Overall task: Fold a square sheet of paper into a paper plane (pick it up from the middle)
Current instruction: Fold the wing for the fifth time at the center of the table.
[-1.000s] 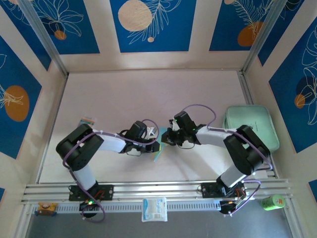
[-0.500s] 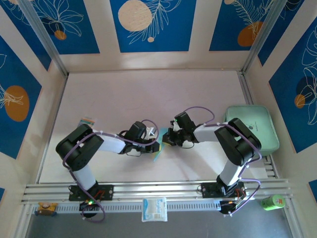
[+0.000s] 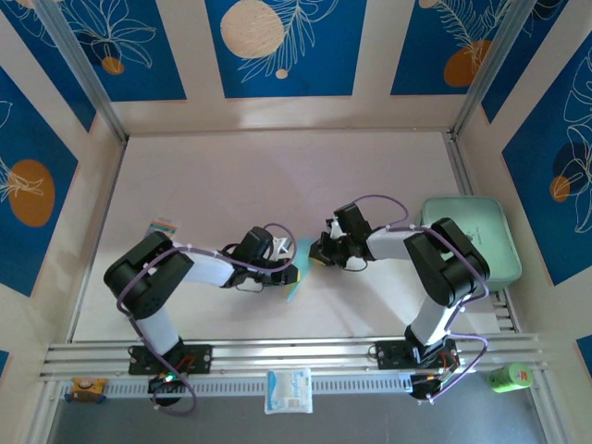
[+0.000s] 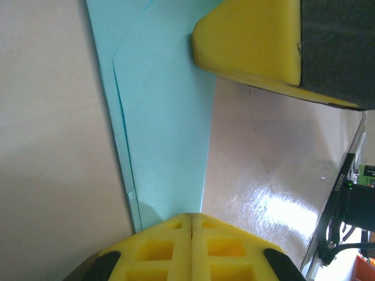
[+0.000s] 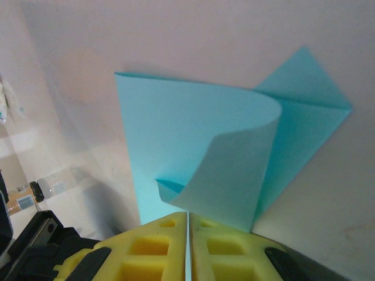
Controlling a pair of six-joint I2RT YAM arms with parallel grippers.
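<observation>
Risk first: could tear the square sheet of paper [image 5: 193,134] or crease it off-line if pulled between two pinches, once both grips are on the same thin sheet. Could also press the raised flap down crooked, since curled over in a soft roll rather than laid edge to edge; would leave a skewed fold. Could drag the whole sheet across the surface [image 3: 231,176] if either grip slides instead of lifting.

Found the left fingers [image 4: 176,234] pressed fully together, clamping one end of the sheet. Found the right fingers [image 5: 170,231] still slightly open, not yet pinching the loose edge of the curled flap. Noted a right fingertip in the left wrist view just over the sheet's far end; contact not clear.

Located the sheet between the two arms, toward the near middle of the surface, partly flat, partly lifted. Light blue, plain, matte; one crisp crease along its length, one pointed corner lying flat, one flap bowed upward uncreased.
</observation>
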